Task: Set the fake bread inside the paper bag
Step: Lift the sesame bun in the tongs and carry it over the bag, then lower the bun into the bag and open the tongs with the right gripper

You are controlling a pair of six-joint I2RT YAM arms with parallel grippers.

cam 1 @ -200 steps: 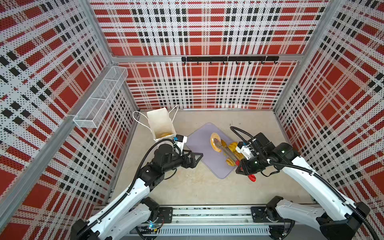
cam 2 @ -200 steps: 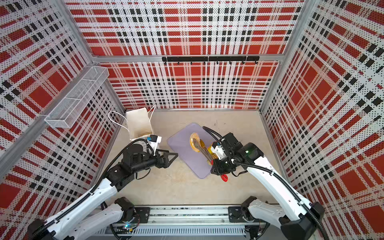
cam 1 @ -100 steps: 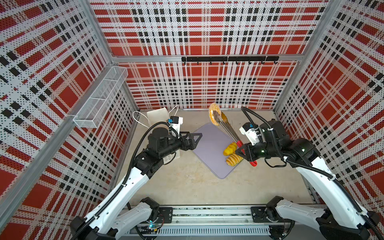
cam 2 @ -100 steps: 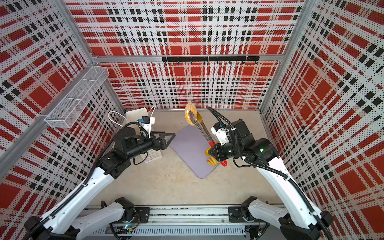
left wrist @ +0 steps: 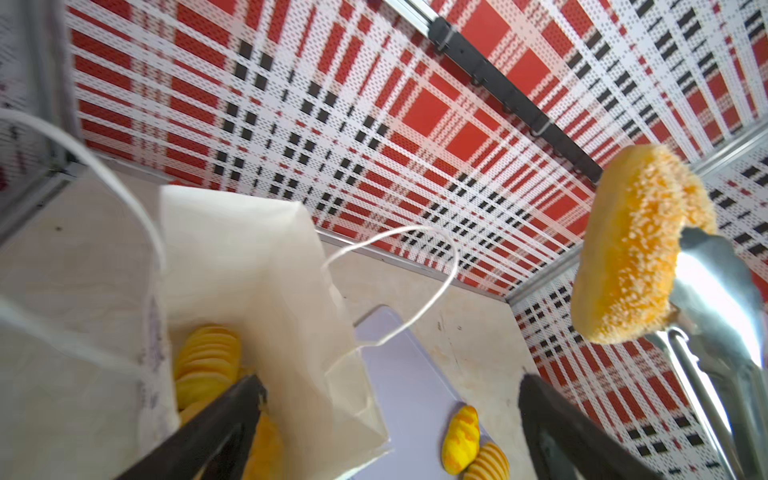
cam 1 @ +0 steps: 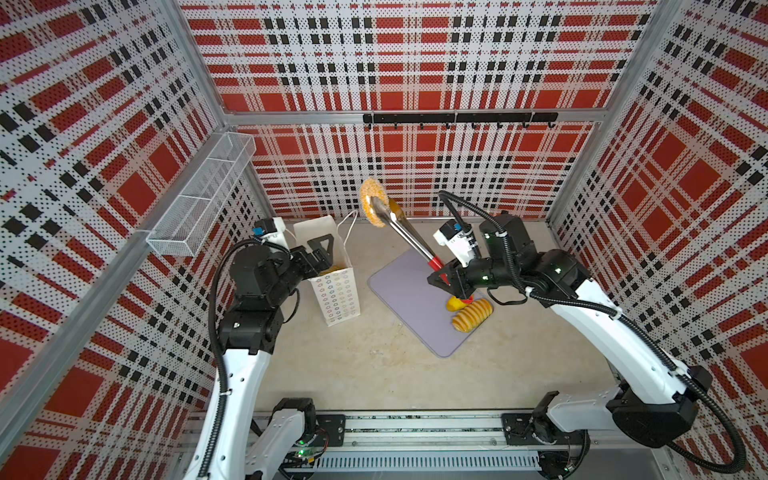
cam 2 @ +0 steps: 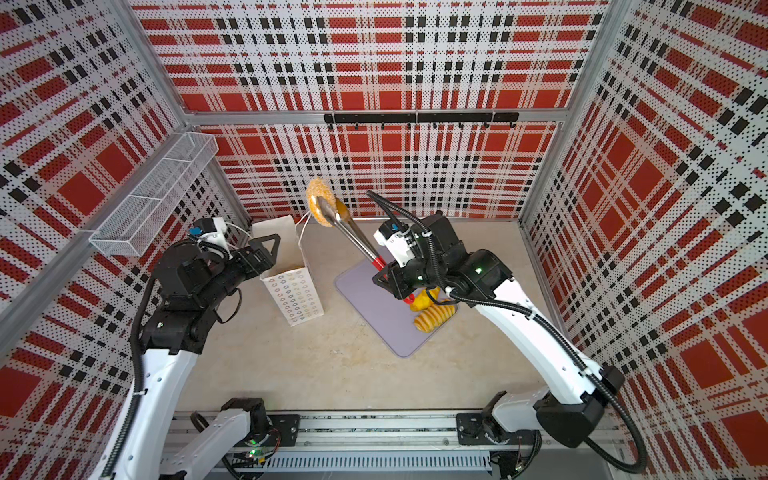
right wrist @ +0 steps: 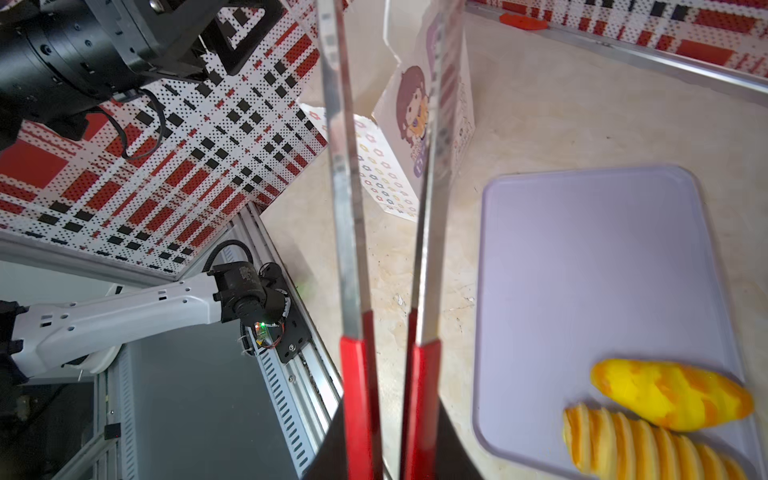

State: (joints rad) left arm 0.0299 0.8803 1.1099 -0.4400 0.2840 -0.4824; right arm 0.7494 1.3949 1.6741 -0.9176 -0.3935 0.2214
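The ring-shaped fake bread [cam 1: 372, 201] [cam 2: 319, 203] [left wrist: 636, 249] hangs high in the air, pinched in the tips of red-handled metal tongs [cam 1: 409, 239] [right wrist: 347, 208]. My right gripper [cam 1: 440, 272] [cam 2: 384, 272] [right wrist: 384, 415] is shut on the tongs' red handles. The ring is up and to the right of the white paper bag [cam 1: 336, 291] [cam 2: 295, 291] [left wrist: 249, 249], which stands open with yellow breads [left wrist: 208, 361] inside. My left gripper [cam 1: 322, 255] [left wrist: 390, 384] is open at the bag's mouth, both fingers outside the bag. A ridged loaf [cam 1: 471, 314] [right wrist: 640, 444] and an oval bun [cam 1: 455, 303] [right wrist: 669, 395] lie on the mat.
The lilac mat [cam 1: 407, 299] [right wrist: 594, 270] lies on the beige table right of the bag. A white wire basket [cam 1: 203, 199] hangs on the left wall and a black hook rail [cam 1: 457, 118] on the back wall. Plaid walls close three sides.
My right arm has lifted the tongs with the ring off the mat, up and back toward the bag. My left gripper has moved from beside the mat to the bag's mouth.
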